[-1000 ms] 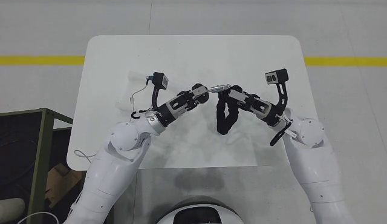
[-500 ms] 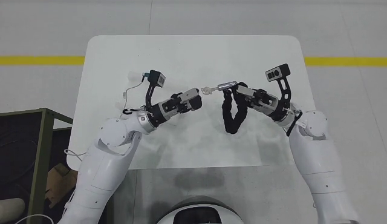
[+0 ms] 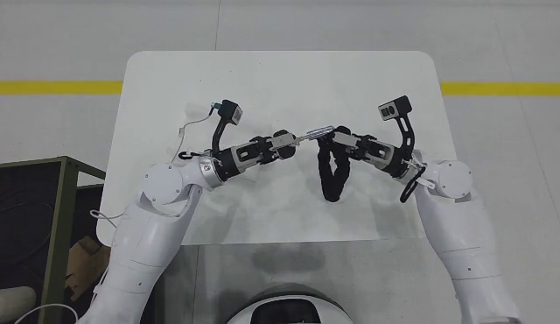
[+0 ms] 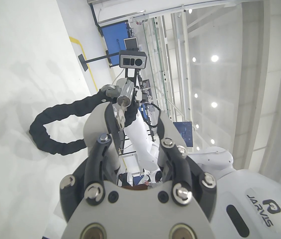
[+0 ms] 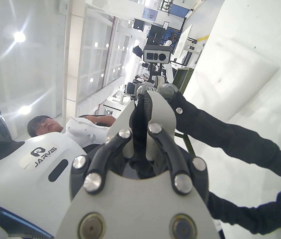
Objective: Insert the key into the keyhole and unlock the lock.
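Note:
A cable lock, a silver cylinder (image 3: 318, 131) with a black sleeved loop (image 3: 332, 173), is held above the middle of the white table (image 3: 262, 79). My right gripper (image 3: 341, 138) is shut on the lock's black sleeve just behind the cylinder; the right wrist view shows it pinched between the fingers (image 5: 144, 100). A small silver key (image 4: 120, 115) sticks out of the keyhole (image 4: 123, 99). My left gripper (image 4: 135, 115) is open around the key, which lies close to one finger pad (image 4: 110, 123). From above, the left gripper (image 3: 284, 142) faces the cylinder from the left.
The black loop hangs down above the table in front of the right gripper. A dark green cart (image 3: 52, 210) stands beside the table's left edge. The far half of the table is bare.
Half a second ago the left gripper had drawn back to the left, leaving the key in the lock. It has now moved right again, up to the key. The right gripper shifted slightly left.

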